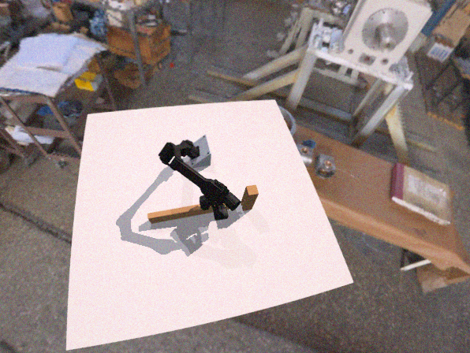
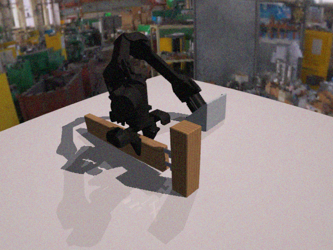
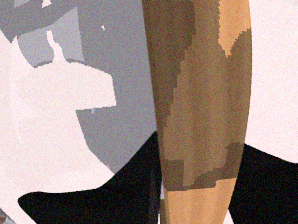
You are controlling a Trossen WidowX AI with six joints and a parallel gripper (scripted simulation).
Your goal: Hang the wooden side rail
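Note:
The wooden side rail (image 1: 173,213) (image 2: 152,153) (image 3: 200,96) stands on edge across the white table (image 1: 158,299) (image 2: 265,167). My gripper (image 1: 218,208) (image 2: 134,139) is shut on the rail near its post end, from above. The headboard post (image 1: 250,197) (image 2: 185,156) stands upright at the rail's right end. Two steel hooks (image 2: 167,158) on the rail's end reach into the post's side; the pins and slot are hidden. The rail's far end (image 2: 90,121) is low at the table. The wrist view shows the rail between the dark fingers.
The arm's grey base block (image 1: 201,155) (image 2: 210,114) stands behind the post. The arm casts broad shadows on the table in front of the rail. A workshop bench (image 1: 374,205) lies past the table's right edge.

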